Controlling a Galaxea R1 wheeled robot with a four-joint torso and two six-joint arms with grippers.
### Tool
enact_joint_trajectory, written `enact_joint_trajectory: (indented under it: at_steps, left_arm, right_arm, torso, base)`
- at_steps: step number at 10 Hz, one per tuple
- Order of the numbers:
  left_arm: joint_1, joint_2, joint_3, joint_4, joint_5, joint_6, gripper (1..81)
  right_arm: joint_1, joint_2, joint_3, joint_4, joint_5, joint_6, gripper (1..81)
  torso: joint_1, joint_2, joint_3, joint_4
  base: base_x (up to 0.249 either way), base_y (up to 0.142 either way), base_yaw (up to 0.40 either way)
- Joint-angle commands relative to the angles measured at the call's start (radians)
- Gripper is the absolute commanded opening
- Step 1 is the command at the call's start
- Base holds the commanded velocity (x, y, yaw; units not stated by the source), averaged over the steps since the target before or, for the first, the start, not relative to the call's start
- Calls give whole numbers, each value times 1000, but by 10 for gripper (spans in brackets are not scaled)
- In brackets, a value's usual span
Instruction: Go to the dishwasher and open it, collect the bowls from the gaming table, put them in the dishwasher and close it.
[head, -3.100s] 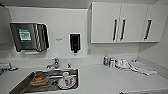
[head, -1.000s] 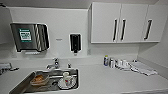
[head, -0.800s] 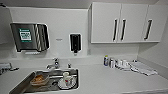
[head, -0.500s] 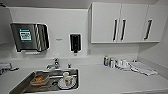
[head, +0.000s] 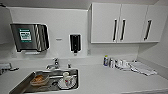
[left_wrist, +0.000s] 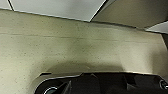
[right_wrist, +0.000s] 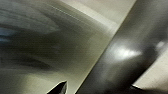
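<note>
A white countertop (head: 107, 80) is seen across the lower part of the head frame, with a steel sink (head: 22, 86) set in at lower left. In the sink a brownish bowl (head: 39, 80) lies left of a white patterned mug (head: 67, 78) standing on a plate. A tap (head: 55, 63) stands behind the sink. A paper-towel dispenser (head: 29, 37) is mounted at upper left, a dark soap dispenser (head: 75, 43) at centre, white wall cabinets (head: 125, 22) at upper right. Small bottles (head: 110, 62) and folded cloths (head: 142, 68) are gathered at right. Whether either gripper's fingers are open or closed cannot be told. The dishwasher's place cannot be told.
</note>
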Motion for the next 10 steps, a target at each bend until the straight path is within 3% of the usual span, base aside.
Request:
enact_joint_trajectory:
  at_steps: [1,5,10]
  left_arm:
    - [-67,-13,6,9,35,-2,811]
    - [-67,-8,6,10,13,-1,811]
    - [-67,-5,6,10,4,-1,811]
  right_arm:
    - [-30,-15,-66,-75,-247,-160,811]
    - [-69,47,-103,-76,-249,-264,811]
    - [-101,62,-135,-76,-247,-325,811]
  torso:
    - [0,0,0,0]
    - [-3,0,1,0]
    - [-5,-1,2,0]
  base:
    - [0,0,0]
    - [0,0,0]
    - [0,0,0]
